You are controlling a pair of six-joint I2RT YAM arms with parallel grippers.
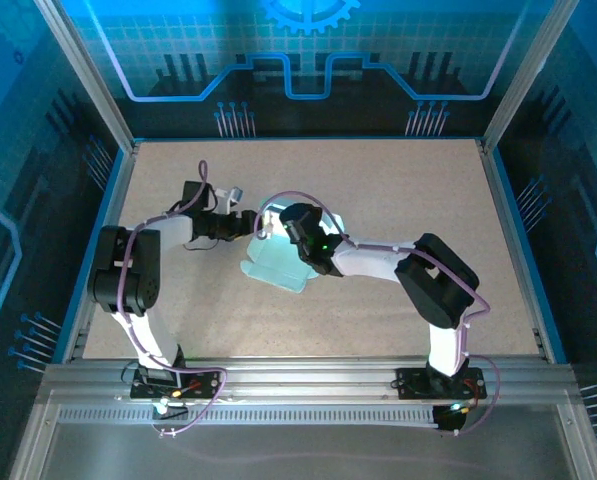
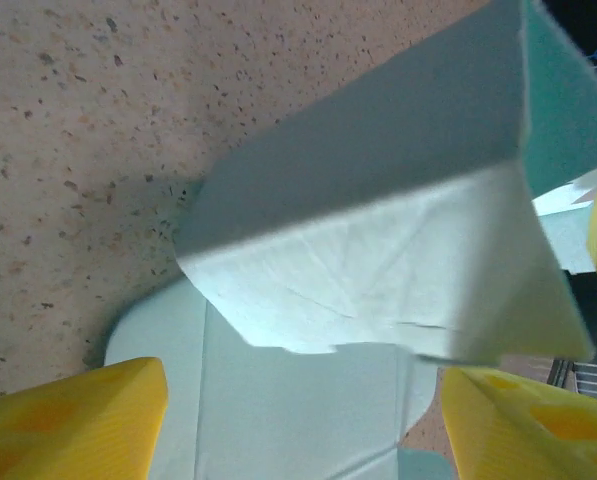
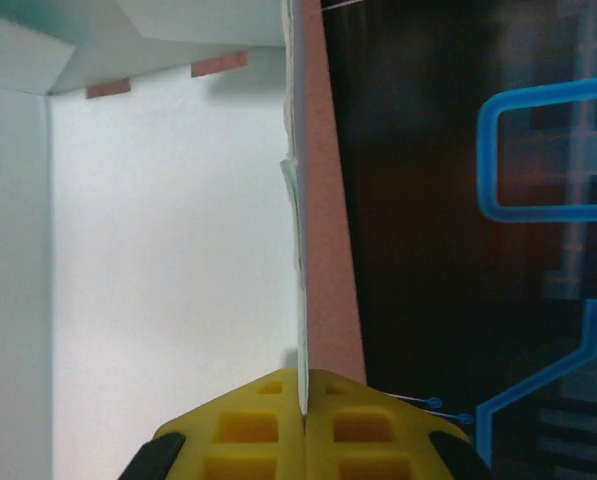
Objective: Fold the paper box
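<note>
Mid-frame from above, the paper box (image 1: 276, 266) sits on the bench (image 1: 398, 180) — right end effector (image 3: 303, 388) clamped on a wall's edge, left end effector (image 2: 298, 410) wide open beside it — gripping nothing.

Left tool (image 2: 300, 425) spread, right tool (image 3: 303, 400) pinched

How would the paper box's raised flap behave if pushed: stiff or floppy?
Probably floppy: the paper box shows creases, and its edge looks thin and wavy where the right gripper pinches it. Likely light, so it might slide on the table if released.
</note>
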